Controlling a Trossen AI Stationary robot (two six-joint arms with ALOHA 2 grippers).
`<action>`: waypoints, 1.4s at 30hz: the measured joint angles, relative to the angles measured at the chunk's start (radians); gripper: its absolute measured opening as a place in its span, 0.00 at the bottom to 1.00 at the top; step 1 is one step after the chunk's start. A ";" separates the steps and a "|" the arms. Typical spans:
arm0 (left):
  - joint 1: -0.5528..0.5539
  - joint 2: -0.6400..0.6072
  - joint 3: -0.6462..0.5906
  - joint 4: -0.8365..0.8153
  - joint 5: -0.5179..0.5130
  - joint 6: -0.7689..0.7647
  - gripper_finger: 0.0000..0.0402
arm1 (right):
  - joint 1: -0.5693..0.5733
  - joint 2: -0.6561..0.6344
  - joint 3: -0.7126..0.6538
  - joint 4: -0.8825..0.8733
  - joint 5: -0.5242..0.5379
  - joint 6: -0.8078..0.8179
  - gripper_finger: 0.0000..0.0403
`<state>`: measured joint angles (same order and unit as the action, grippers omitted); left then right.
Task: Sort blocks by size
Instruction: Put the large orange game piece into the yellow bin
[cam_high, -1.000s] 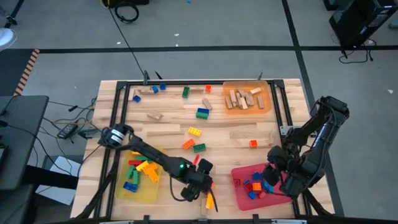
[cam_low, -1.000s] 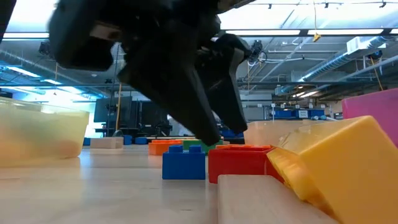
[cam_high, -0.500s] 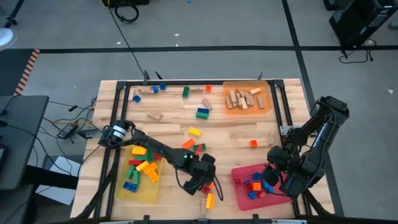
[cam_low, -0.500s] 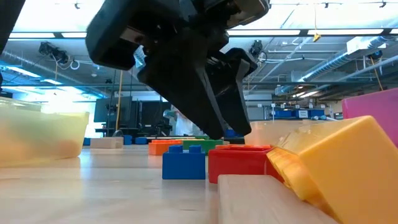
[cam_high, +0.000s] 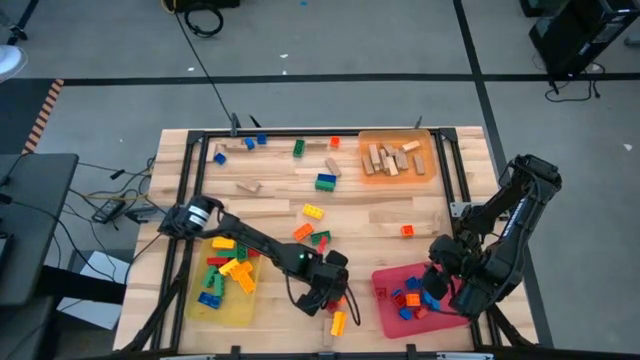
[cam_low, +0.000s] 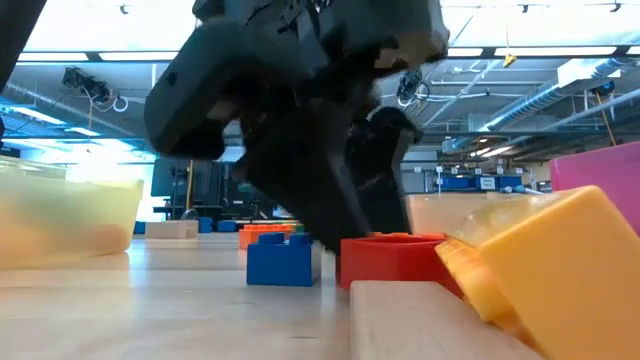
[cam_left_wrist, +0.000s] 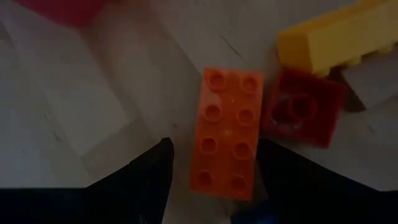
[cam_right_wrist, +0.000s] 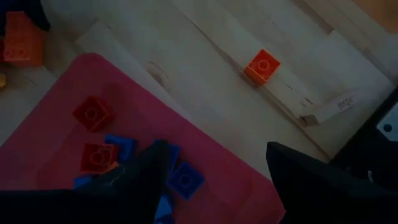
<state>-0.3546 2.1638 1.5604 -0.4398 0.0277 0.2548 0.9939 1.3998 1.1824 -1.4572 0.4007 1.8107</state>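
Note:
An orange eight-stud brick (cam_left_wrist: 226, 132) lies flat on the table near the front middle. My left gripper (cam_left_wrist: 214, 158) is open and low over it, one finger on each long side. Beside the brick lie a small red brick (cam_left_wrist: 303, 115), a yellow brick (cam_left_wrist: 339, 37) and, in the low view, a blue brick (cam_low: 283, 262). My right gripper (cam_right_wrist: 217, 168) hangs open and holds nothing above the pink tray (cam_right_wrist: 74, 87), which holds small red and blue blocks. From above, my left gripper (cam_high: 333, 298) hides the orange brick. My left gripper comes from above at a slant, its fingers along the orange brick's two long sides (cam_left_wrist: 198, 155). I cannot tell whether they touch it. In the low view one finger (cam_low: 335, 215) stands down between the blue brick and the red brick (cam_low: 390, 262).
A yellow tray (cam_high: 235, 310) with larger bricks sits at the front left. An orange tray (cam_high: 430, 170) with wooden pieces is at the back right. Loose blocks lie mid-table (cam_high: 313, 211) and along the far edge (cam_high: 250, 143). A wooden piece (cam_low: 430, 320) lies close to the low camera.
My left gripper has barely moved over the orange brick, staying open. The yellow brick it partly hid now lies uncovered. In the low view the blue brick has slid a little to the left.

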 joint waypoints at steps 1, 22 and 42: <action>0.000 0.003 -0.001 -0.007 0.000 0.000 0.59 | 0.000 0.000 0.000 0.001 0.001 0.000 0.71; 0.009 -0.040 0.050 -0.103 -0.076 -0.105 0.36 | 0.000 0.000 0.000 0.016 0.026 0.000 0.70; -0.041 -0.780 -0.589 -0.144 -0.219 -0.624 0.36 | -0.003 0.000 0.000 0.070 0.078 0.001 0.70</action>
<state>-0.3956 1.3841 0.9718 -0.5838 -0.1914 -0.3696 0.9910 1.3994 1.1820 -1.3873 0.4786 1.8114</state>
